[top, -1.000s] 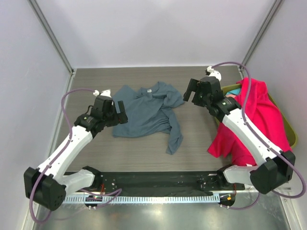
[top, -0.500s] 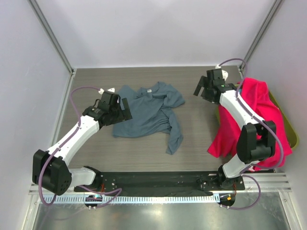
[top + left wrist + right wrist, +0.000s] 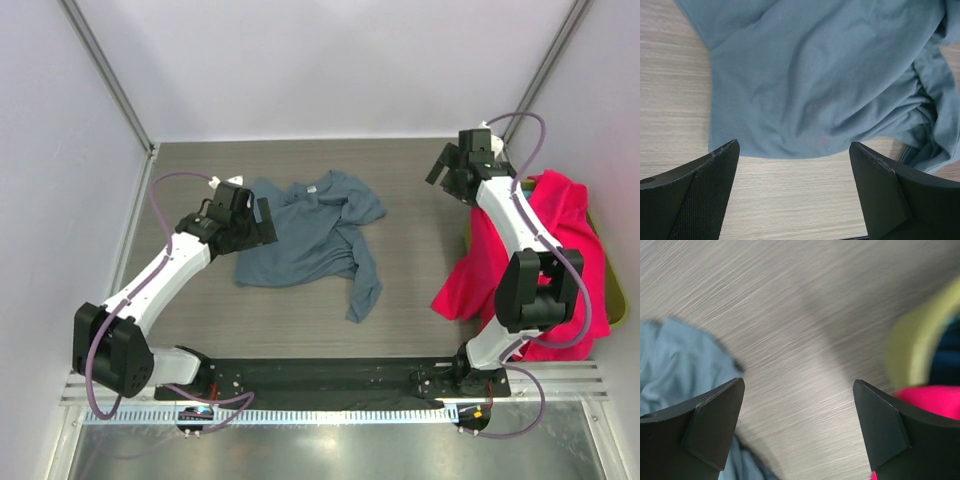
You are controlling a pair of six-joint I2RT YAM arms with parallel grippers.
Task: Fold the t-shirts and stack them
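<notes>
A slate grey-blue t-shirt lies crumpled on the wooden table, with a small white neck label at its far edge. My left gripper is open and empty over the shirt's left edge; in the left wrist view the shirt lies just beyond the black fingers. A bright pink-red t-shirt hangs over the olive-green bin at the right. My right gripper is open and empty at the far right, above bare table beside the bin. The right wrist view shows the grey-blue shirt and the pink-red cloth.
The olive-green bin rim is close to my right gripper. White walls and metal corner posts enclose the table. A black base rail runs along the near edge.
My right arm has swung away from the grey-blue shirt to the far right corner near the bin. My left gripper has shifted slightly farther along the shirt's left edge.
</notes>
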